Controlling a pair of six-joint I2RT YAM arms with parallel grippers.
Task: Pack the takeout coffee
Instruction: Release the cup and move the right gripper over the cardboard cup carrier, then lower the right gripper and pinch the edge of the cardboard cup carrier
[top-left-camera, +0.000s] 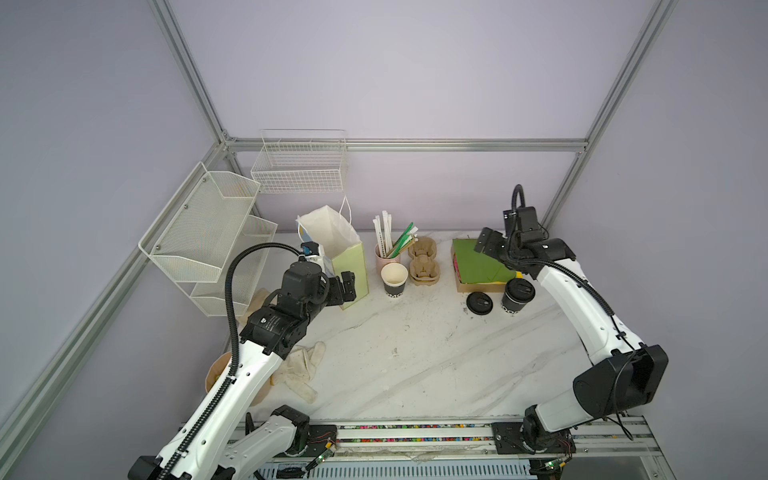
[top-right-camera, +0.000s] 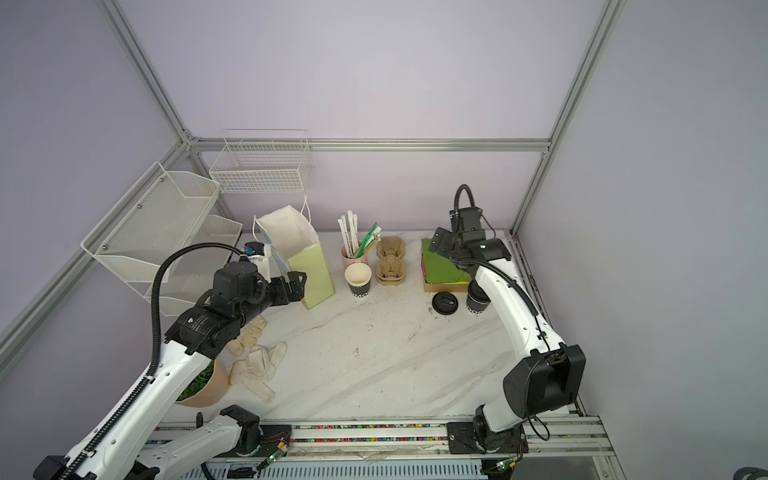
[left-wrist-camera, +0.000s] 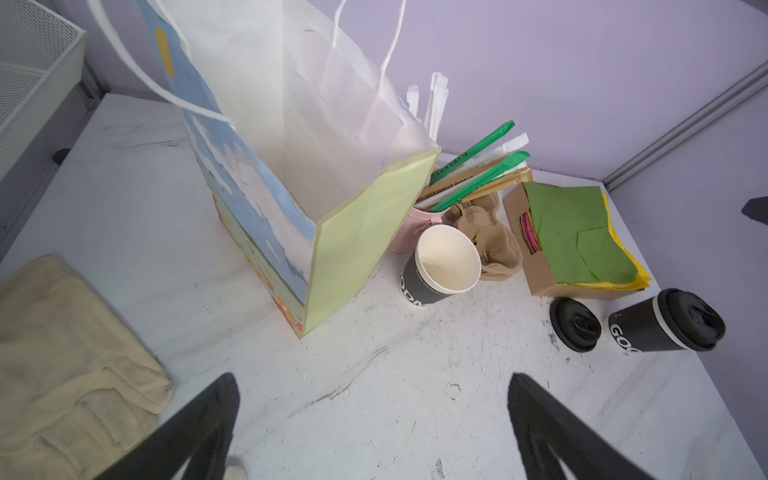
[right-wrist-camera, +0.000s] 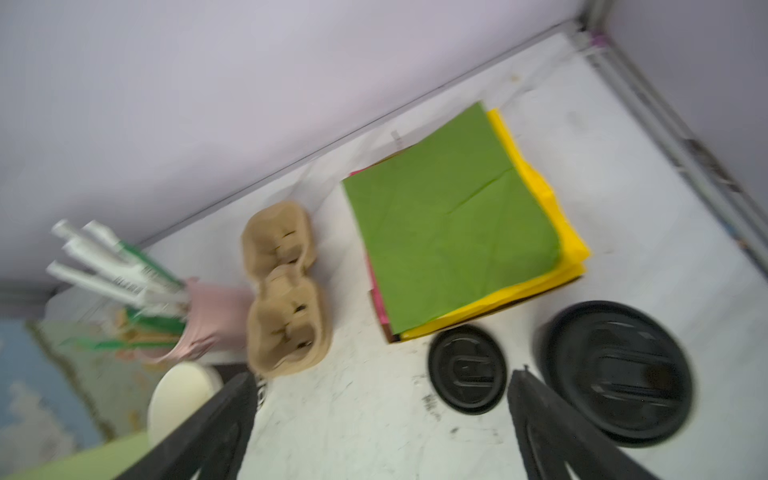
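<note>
The takeout coffee (top-left-camera: 518, 297) is standing upright on the tabletop (top-left-camera: 415, 357), its long axis running vertically, its black lid facing up and its white lettering facing the front edge. It is sitting below the right end effector (right-wrist-camera: 380, 374) and to the outside of one finger (right-wrist-camera: 552, 432), not between the two. A loose lid (right-wrist-camera: 467, 370) is lying flat just beside the coffee, ahead of that same finger. The napkin box (top-left-camera: 478, 286) is sitting just behind both, directly under the end effector. The right arm's white link (top-left-camera: 569, 299) is passing close along the coffee's outer side, toward the tabletop's side rail, so that side is looking tight. Toward the left end effector (left-wrist-camera: 372, 376), bare marble is lying open.

The right end effector is hanging with its fingers spread wide, holding nothing and touching nothing. The left end effector is likewise spread wide and empty, hovering near the low corner of the paper bag (left-wrist-camera: 353, 232) but apart from it. The bag is standing with its mouth open upward. A lidless cup (left-wrist-camera: 444, 266) is standing just past the bag, and the coffee is sitting well apart across the marble.
</note>
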